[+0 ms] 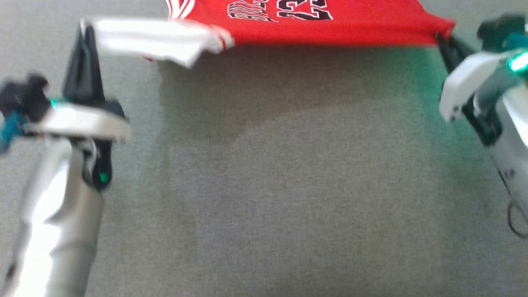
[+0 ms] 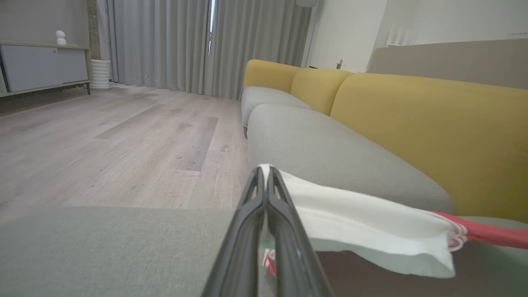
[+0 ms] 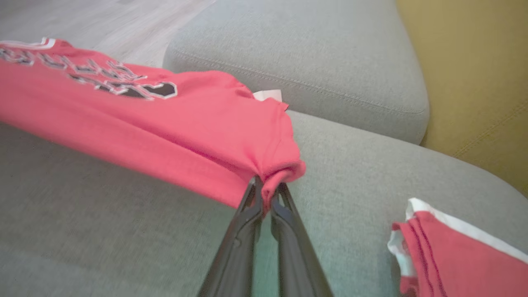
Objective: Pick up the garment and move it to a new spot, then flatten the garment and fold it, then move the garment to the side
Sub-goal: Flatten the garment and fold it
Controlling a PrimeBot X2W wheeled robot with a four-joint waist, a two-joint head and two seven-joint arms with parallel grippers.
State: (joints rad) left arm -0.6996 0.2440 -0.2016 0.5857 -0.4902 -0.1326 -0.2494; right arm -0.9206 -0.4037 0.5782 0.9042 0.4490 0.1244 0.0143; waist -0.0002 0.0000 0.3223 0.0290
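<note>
Red jersey [image 1: 313,29] hangs stretched just above the grey sofa seat [image 1: 288,185], clamped at its white-sleeved end by the left gripper [image 2: 264,170] and pinched at the opposite end by the right gripper [image 3: 267,185].

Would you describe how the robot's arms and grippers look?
The left gripper and right gripper each have two long, dark, tapering fingers. The left forearm and right forearm are pale silver, with white wrist shells, green lights and teal fittings. A dark cable loops beside the right one.
</note>
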